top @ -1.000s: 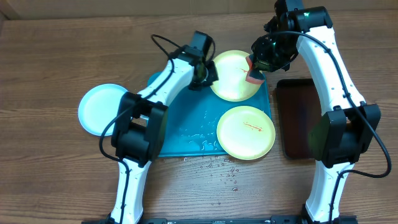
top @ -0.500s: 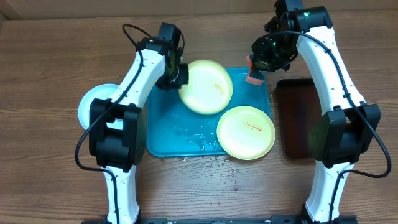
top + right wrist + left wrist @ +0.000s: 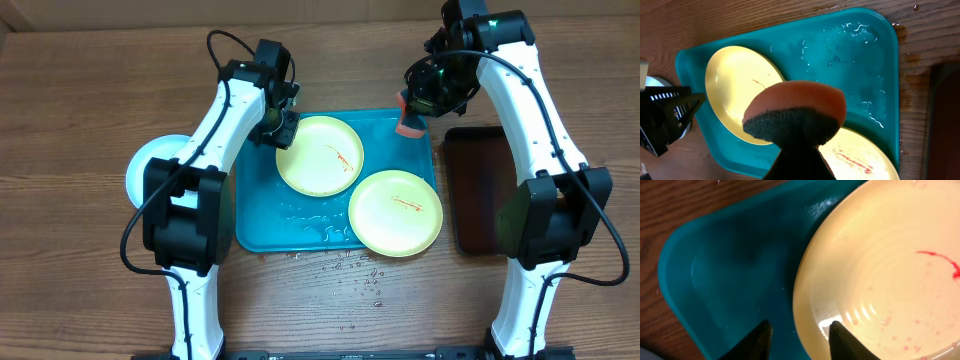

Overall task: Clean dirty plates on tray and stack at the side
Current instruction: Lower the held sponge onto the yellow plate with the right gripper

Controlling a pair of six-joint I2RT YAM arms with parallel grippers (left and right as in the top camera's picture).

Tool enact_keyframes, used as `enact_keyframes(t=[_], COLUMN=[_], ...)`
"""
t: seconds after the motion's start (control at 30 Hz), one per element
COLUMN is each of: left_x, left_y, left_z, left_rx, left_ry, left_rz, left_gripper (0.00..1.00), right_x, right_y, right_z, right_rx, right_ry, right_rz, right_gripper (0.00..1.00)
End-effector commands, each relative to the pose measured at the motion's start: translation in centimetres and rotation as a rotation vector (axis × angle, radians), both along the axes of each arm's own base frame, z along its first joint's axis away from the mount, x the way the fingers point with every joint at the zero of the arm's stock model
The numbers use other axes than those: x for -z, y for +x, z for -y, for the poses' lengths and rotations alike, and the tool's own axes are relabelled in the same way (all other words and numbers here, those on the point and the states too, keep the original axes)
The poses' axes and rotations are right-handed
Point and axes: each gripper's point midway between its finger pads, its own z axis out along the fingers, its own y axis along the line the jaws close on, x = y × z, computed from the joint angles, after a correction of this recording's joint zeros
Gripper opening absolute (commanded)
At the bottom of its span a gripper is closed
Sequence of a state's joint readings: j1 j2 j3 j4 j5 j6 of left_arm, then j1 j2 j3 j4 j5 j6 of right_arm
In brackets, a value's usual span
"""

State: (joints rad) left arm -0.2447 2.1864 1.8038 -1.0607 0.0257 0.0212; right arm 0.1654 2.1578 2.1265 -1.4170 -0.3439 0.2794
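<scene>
Left jaws: apart, astride far-edge plate [image 3: 319, 154] rim
Right jaws: clamped on sponge [image 3: 795, 112]
Risk: unpinned plate may skid across wet tray [image 3: 270, 225] when scrubbed

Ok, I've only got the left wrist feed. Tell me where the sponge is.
Observer: The right gripper holds the sponge above the far right corner of the tray.
Operator: Give me the other plates.
Observer: A second yellow plate lies at the tray's near right corner, with a red streak on it.
Operator: Now the third.
Observer: The blue plate lies on the table left of the tray, partly hidden by the left arm.
</scene>
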Motion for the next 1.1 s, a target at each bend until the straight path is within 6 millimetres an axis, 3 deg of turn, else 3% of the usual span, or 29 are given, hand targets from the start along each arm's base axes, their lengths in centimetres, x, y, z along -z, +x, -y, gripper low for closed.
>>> enact_keyframes(t=[0.0,0.1,0.37,0.5,0.6,0.67,0.87,1.07], left_x=[0.0,0.3,4.0,5.4,5.7,5.8,5.9,5.9], left_y=[-1.0,-2.9,-5.9,-6.4,-6.0,-5.5,-4.0,-3.5], left_z=[0.3,1.5,0.8,0.6,0.5,0.1,-1.7,-3.3], left_rx=[-0.102,-0.215,-0.368,-0.381,-0.380,-0.382,-0.405,-0.446], left_ry=[-0.073,-0.136,-0.097,-0.096,-0.095,-0.077,-0.024,-0.016], left_rz=[-0.062,-0.157,-0.253,-0.255,-0.235,-0.207,-0.137,-0.128], left_gripper=[0.40,0.39,0.26,0.21,0.05,0.04,0.04,0.04], right_x=[-2.6,-2.6,-2.5,-2.5,-2.5,-2.5,-1.6,0.7], right_y=[0.0,0.0,0.0,0.0,0.1,0.0,-0.2,-1.0], right_z=[-0.4,-0.4,-0.4,-0.4,-0.6,-0.9,-4.0,-8.4], right_rx=[-0.023,-0.023,-0.024,-0.024,-0.027,-0.035,-0.101,-0.163], right_ry=[0.020,0.020,0.020,0.021,0.021,0.022,0.028,0.023], right_rz=[0.068,0.069,0.067,0.069,0.072,0.073,0.093,0.104], right_gripper=[0.04,0.04,0.04,0.04,0.04,0.04,0.04,0.04])
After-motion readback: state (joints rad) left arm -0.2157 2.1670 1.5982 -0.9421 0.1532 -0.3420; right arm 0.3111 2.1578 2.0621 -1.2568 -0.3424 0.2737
